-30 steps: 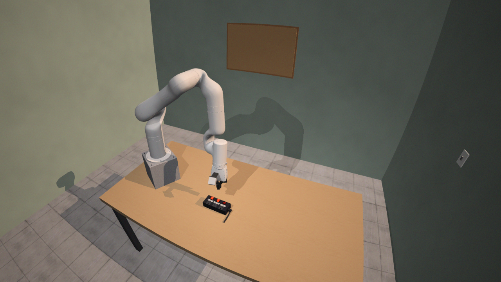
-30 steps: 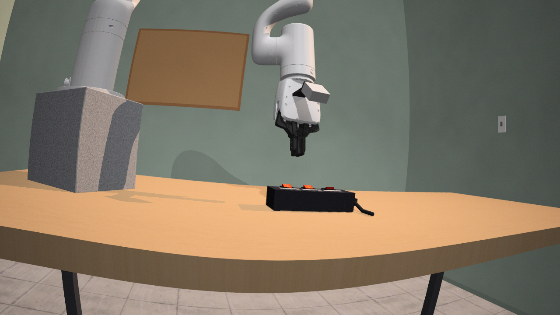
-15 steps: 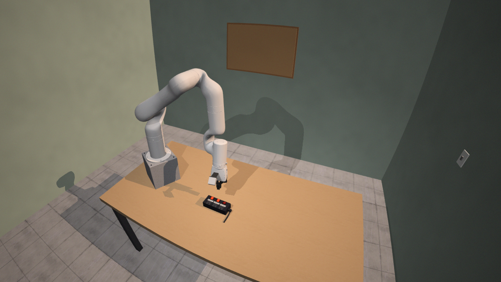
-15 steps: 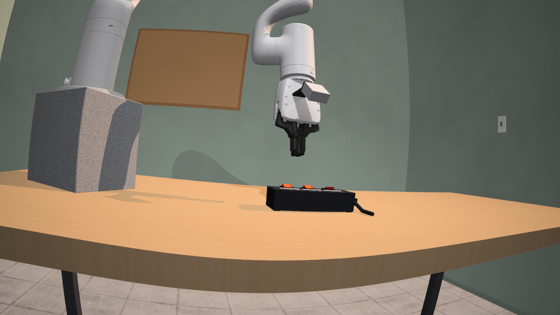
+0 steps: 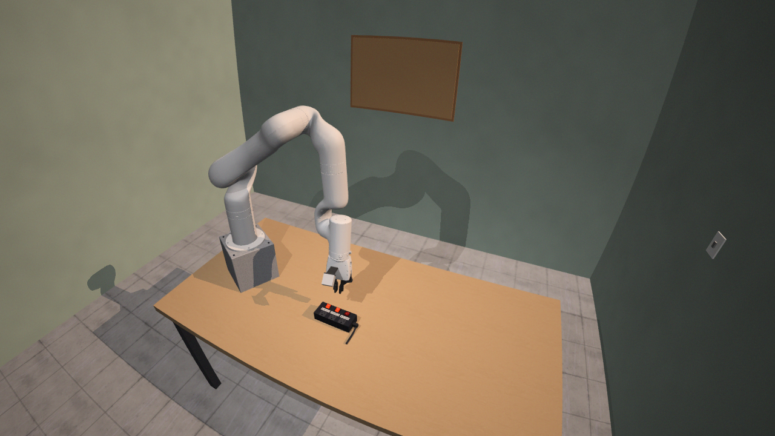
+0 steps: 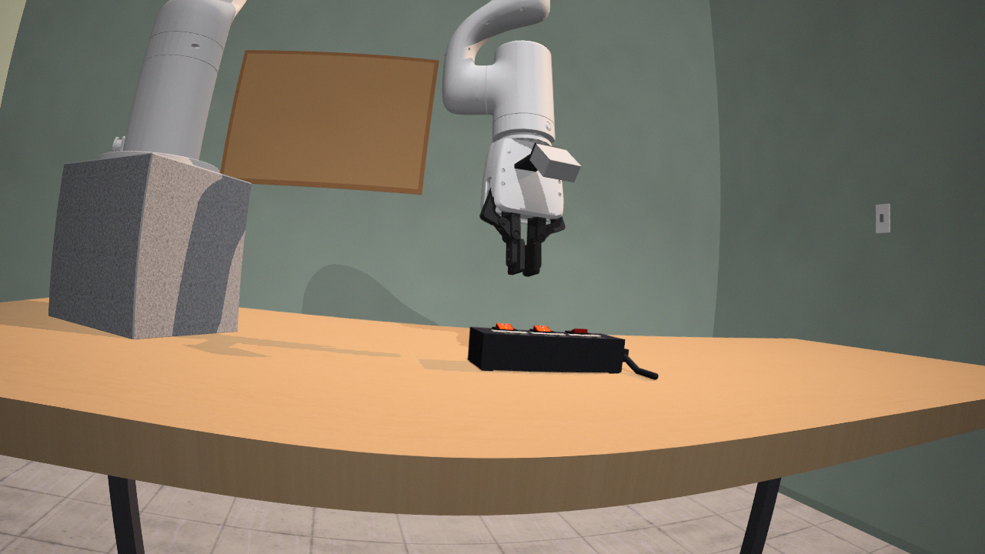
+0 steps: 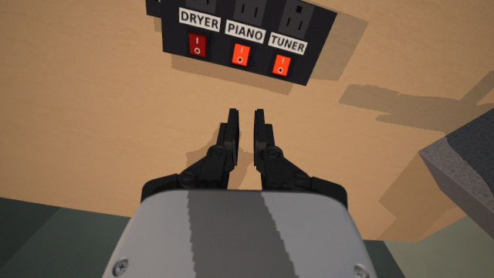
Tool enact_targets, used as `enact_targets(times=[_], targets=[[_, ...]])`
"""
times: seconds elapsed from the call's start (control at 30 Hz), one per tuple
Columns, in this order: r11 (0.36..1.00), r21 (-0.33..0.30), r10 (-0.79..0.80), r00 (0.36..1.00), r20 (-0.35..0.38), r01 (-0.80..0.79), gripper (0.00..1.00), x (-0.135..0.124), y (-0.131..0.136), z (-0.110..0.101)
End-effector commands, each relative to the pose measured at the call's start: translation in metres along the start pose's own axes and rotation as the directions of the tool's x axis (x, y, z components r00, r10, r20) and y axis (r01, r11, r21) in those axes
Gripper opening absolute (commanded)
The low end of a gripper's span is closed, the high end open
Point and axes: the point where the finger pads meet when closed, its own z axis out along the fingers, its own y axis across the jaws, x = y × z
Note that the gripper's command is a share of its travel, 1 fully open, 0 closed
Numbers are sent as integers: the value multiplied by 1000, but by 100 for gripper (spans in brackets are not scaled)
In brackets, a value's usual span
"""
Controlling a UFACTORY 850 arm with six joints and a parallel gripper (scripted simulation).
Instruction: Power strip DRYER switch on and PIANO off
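Note:
The black power strip (image 5: 335, 316) lies flat on the wooden table, right way up, with its labels readable in the wrist view (image 7: 247, 40). The DRYER switch (image 7: 197, 44) is dark red. The PIANO switch (image 7: 241, 55) and the TUNER switch (image 7: 281, 65) glow bright orange-red. My gripper (image 7: 246, 121) (image 6: 523, 270) hangs well above the table, on the switch side of the strip and not touching it. Its fingers stand a small gap apart with nothing between them. From the side, the strip (image 6: 545, 349) sits just below and slightly right of the fingertips.
The arm's grey stone pedestal (image 5: 247, 263) stands at the table's back left corner and shows at the right edge of the wrist view (image 7: 463, 162). A short black cable stub (image 6: 640, 368) sticks out of the strip's end.

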Motion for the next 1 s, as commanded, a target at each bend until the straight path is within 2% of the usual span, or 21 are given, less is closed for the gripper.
enact_targets(times=[0.0,0.87,0.9,0.97], targets=[[1000,2,0,1000,0,0,100,0,-1,-1],[1000,0,2,1000,-4,-2,100,1,-1,0],[1000,-11,11,1000,-28,-12,100,3,0,3],[997,-45,55,987,-150,-63,100,16,2,15]])
